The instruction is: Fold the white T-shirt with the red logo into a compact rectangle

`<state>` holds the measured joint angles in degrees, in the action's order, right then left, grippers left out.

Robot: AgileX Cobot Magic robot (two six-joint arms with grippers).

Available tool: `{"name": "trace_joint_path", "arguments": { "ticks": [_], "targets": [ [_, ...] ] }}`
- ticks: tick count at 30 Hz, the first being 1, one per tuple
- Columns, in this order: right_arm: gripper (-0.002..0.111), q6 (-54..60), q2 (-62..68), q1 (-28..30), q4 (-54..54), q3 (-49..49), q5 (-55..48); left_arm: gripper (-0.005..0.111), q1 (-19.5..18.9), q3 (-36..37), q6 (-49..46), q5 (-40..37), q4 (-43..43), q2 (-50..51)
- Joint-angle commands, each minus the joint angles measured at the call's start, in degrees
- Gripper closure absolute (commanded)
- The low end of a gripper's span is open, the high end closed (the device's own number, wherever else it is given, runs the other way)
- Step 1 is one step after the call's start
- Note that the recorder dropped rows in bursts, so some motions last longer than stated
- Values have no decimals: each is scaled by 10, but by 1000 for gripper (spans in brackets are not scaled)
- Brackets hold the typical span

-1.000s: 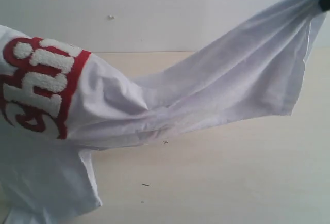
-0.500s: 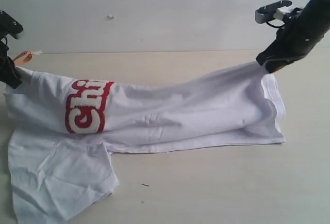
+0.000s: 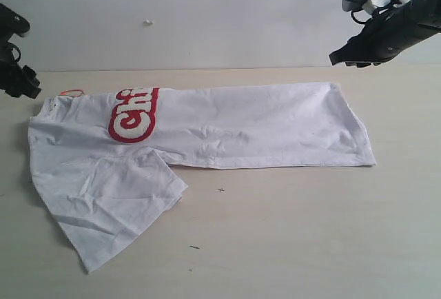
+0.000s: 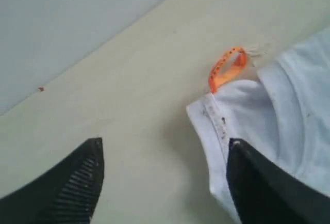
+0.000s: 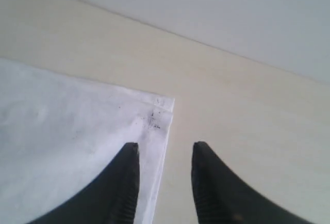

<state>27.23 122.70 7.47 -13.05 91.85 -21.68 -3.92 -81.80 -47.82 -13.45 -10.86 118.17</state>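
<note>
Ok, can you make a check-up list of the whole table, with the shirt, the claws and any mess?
Surface: pale table, flat and smooth.
Job's things: white T-shirt lies flat, folded lengthwise, with one sleeve spread out; red logo only partly showing at the fold; orange neck tag pokes out by the collar.
Clutter: tiny dark specks on the table.
Grippers: left claw open, empty, near the collar; right claw open, empty, above the hem corner.
Cables: what looks like a short dark loop on the right arm; none on the table.
Surroundings: plain pale wall with one small mark.
</note>
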Motion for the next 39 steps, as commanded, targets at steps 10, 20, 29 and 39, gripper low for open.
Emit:
{"name": "trace_joint_path", "arguments": {
  "ticks": [10, 20, 29, 39],
  "targets": [
    [108, -25, -4, 2, -44, 68, -182, 107, -1, -4, 134, -140, -157, -30],
    [108, 10, -7, -1, -79, -15, -240, 107, 47, 70, 29, -373, -189, -62],
    [108, 11, -7, -1, -75, -73, -213, 107, 159, 179, 53, -310, -123, -64],
    [108, 11, -7, -1, -80, -128, -170, 107, 177, 276, 155, -314, 5, -64]
  ]
}}
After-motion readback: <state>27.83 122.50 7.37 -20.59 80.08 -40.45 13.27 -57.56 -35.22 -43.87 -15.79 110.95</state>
